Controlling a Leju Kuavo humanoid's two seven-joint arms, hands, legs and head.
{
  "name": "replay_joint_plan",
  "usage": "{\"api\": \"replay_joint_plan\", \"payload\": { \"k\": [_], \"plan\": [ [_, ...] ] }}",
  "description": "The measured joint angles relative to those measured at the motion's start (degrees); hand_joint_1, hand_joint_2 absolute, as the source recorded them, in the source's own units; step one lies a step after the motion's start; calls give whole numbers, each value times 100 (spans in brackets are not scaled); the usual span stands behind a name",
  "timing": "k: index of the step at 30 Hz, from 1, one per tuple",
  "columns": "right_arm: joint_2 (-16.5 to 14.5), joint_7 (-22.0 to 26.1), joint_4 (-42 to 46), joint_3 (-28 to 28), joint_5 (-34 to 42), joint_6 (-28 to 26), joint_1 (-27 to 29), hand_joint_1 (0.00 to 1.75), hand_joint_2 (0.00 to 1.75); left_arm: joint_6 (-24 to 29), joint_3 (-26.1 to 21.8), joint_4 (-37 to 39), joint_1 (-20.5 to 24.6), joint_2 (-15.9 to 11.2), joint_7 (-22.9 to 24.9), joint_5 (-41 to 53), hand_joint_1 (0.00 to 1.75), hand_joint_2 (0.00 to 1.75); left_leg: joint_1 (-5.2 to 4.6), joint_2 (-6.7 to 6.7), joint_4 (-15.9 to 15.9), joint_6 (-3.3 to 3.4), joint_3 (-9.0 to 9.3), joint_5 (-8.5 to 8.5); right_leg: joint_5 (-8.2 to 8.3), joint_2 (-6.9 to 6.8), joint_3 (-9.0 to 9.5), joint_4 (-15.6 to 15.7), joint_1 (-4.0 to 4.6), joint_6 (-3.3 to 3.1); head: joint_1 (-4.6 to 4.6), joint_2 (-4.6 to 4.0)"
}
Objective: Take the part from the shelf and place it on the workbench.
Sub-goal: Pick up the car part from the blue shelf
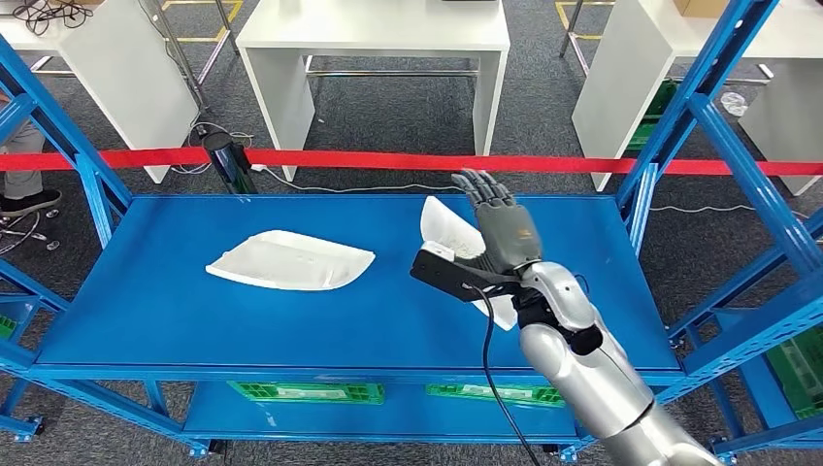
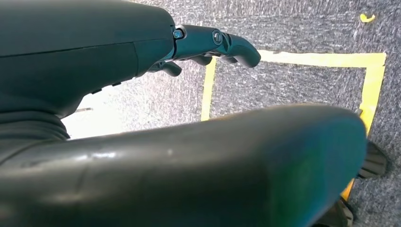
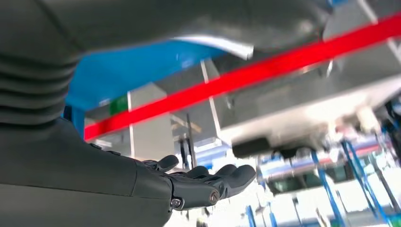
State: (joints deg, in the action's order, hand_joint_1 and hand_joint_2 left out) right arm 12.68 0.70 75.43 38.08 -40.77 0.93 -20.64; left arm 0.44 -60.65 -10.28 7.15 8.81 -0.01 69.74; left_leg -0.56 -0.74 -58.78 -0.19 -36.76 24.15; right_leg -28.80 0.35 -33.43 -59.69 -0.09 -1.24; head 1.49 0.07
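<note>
Your right hand (image 1: 503, 231) hangs flat, fingers straight, over the curved white plastic part (image 1: 448, 233), holding nothing; close now and it could skid off the blue metal shelf (image 1: 194, 320).

white part (image 1: 291, 260) flat on blue shelf (image 1: 146, 311), another (image 1: 448, 231) tilted

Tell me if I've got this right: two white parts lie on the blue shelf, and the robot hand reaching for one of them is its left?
Not quite: it is the right robot hand, at the nearer white part on the blue shelf. The other white part lies apart. The head view shows it.
</note>
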Motion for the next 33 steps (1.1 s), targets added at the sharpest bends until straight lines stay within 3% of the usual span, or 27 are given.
{"api": "replay_joint_plan", "payload": {
  "k": [6, 19, 33],
  "plan": [
    [-190, -291, -459, 228, -19, 159, -62, 0, 175, 0, 0, 0, 25, 11, 43, 3, 0, 0, -1, -4, -4, 1, 0, 0, 1, -1, 2, 0, -5, 2, 0, 0],
    [-260, -1084, -878, 470, -872, -33, -150, 0, 175, 0, -60, 1, -8, 18, 25, -79, 0, 0, -2, -5, -4, 2, -1, 2, -1, -1, 1, 1, -9, 2, 0, 0],
    [-600, -1091, -1530, 376, -291, 183, 196, 0, 175, 0, -83, 1, -6, 35, 54, -53, 0, 0, -2, -4, -4, 4, 0, 7, -3, -1, 0, 1, -10, 2, 0, -1]
  ]
}}
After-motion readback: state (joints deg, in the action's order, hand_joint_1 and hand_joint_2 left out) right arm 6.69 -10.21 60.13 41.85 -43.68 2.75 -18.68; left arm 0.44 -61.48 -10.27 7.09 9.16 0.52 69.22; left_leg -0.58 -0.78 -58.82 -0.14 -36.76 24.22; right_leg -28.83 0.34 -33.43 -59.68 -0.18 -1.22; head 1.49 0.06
